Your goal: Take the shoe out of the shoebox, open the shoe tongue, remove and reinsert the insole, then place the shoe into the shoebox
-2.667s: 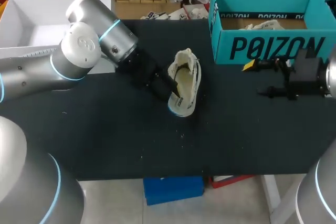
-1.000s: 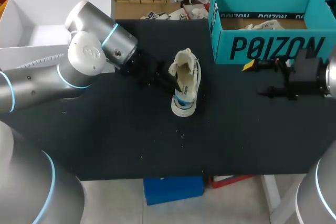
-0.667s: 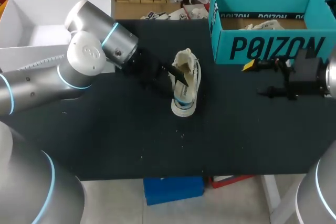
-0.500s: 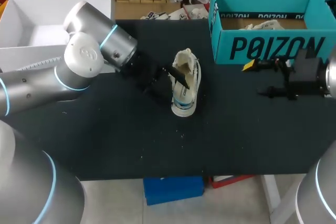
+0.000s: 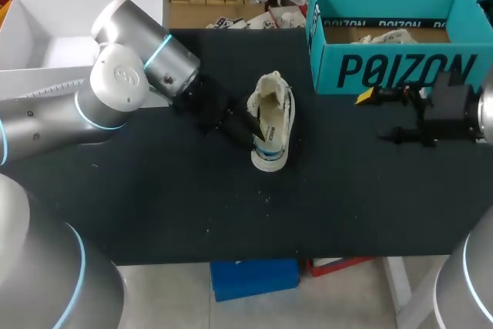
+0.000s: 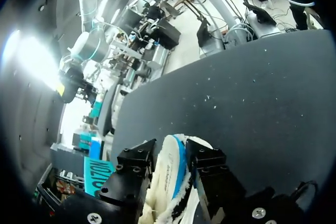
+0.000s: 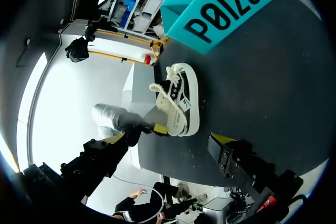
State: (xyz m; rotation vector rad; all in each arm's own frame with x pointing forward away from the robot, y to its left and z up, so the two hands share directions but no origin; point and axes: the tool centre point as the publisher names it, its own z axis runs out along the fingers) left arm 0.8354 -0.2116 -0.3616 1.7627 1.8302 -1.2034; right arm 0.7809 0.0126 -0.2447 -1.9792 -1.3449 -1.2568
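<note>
Your shoe sits near the middle of the black tabletop, well apart from the teal shoebox at the far right. The head view only puts the left end effector at the shoe's left side, but its own wrist view shows both fingers still partly open and closing, one on each side of the insole's blue-edged end, so it is not yet clamped. Your right end effector hovers just in front of the shoebox, fingers spread wide with nothing between them
</note>
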